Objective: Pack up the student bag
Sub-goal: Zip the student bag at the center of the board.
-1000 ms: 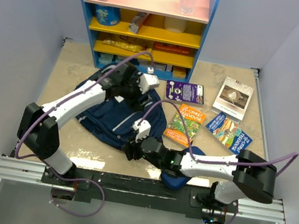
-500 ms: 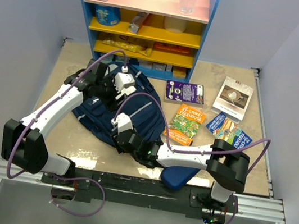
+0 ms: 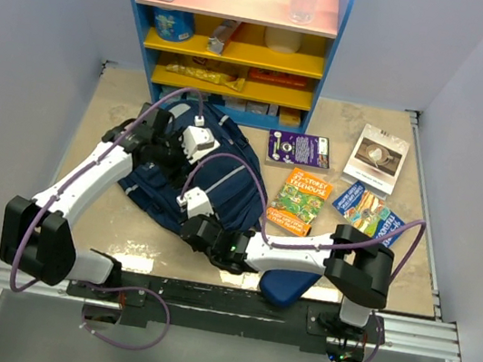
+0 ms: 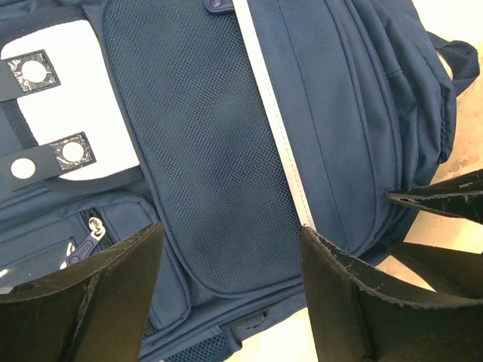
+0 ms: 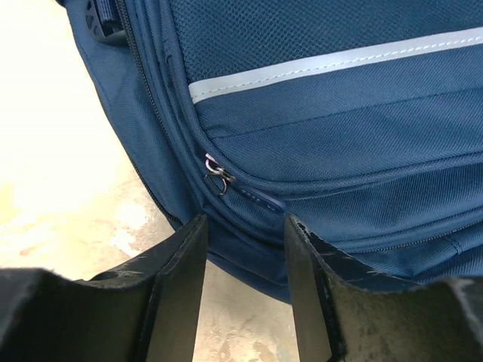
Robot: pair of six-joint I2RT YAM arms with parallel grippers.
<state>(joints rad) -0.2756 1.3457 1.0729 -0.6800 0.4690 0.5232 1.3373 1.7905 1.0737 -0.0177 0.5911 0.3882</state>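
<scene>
The left pincer stands wide open and holds nothing. In the left wrist view its two dark fingers hang spread above the student bag, one over the zipped side pocket and one past the light stripe, with the mesh front pocket showing between them. Whether the tips touch the fabric cannot be told.

The right pincer is open to a narrower gap and also holds nothing. In the right wrist view its fingers straddle the bag's rounded bottom edge. A small metal zip pull lies on the seam just ahead of the gap, not gripped.

The student bag lies flat on the worktop, just in front of the blue shelf and toward its left end. It is navy fabric, with the thin pale stripe running across the front. White label patches with dark snap tabs sit beside the mesh pocket. Its zips appear closed along the seams in view. A carry strap pokes out at one edge.
</scene>
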